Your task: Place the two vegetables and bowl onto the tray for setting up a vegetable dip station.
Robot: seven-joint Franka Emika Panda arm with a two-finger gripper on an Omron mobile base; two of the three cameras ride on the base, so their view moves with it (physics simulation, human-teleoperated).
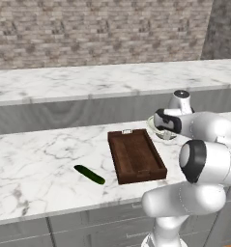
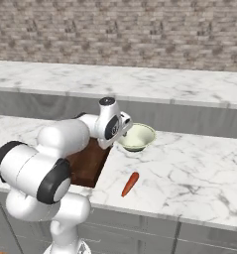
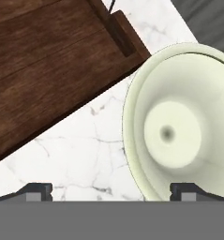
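Observation:
The dark brown wooden tray [image 1: 136,155] lies empty on the front counter, a metal handle at its far end. Left of it rests the slim dark green cucumber [image 1: 89,174]. The pale cream-green bowl [image 2: 138,136] stands just right of the tray's far corner, and the orange-red carrot [image 2: 130,183] lies nearer the counter's front edge. My gripper [image 3: 112,191] hangs open above the bowl's rim on the tray side. One fingertip [image 3: 38,190] is over bare marble, the other over the bowl's [image 3: 179,126] inside. Nothing is held.
A higher marble ledge [image 1: 102,79] runs behind the front counter, with a brick wall beyond it. Bare marble stretches left of the cucumber and right of the bowl. My own arm hides part of the tray [image 2: 90,163] in the right base view.

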